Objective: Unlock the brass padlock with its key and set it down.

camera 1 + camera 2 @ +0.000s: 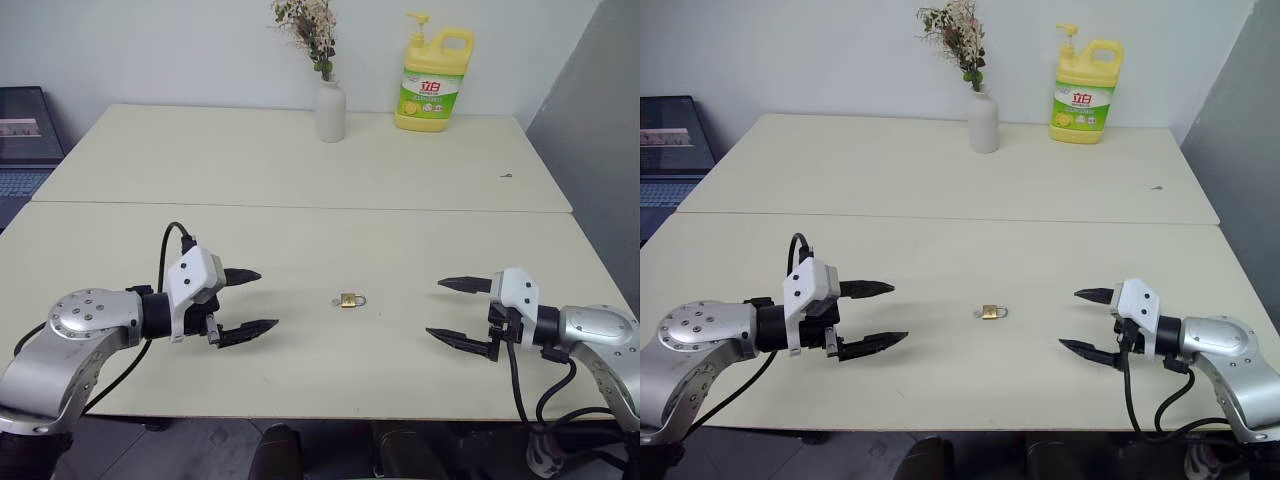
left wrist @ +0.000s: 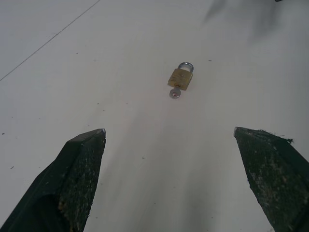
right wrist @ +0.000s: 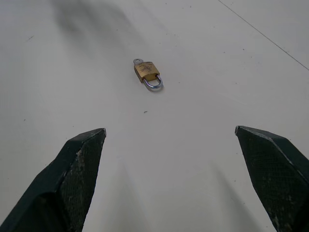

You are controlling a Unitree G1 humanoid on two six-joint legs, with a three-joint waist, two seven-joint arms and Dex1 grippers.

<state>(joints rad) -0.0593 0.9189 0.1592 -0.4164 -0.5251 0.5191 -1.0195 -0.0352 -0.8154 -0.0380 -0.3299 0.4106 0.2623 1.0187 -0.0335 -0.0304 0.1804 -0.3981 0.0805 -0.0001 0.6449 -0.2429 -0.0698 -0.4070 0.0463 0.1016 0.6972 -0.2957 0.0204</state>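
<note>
Lying flat midway between the wide-open, empty left gripper (image 1: pixel 250 301) and right gripper (image 1: pixel 451 310), the brass padlock (image 1: pixel 350 300) looks tiny, rigid, slippery; pinch its squarish body, sparing the key (image 2: pixel 175 93).

2 cream tables (image 1: pixel 150 350) meet along a seam. The brass padlock (image 1: pixel 350 300), its key (image 2: pixel 175 93) in it, lies flat on the near one. Beyond the padlock, on the far table, stand a white vase (image 1: pixel 331 110) and a yellow detergent bottle (image 1: pixel 433 80).
</note>
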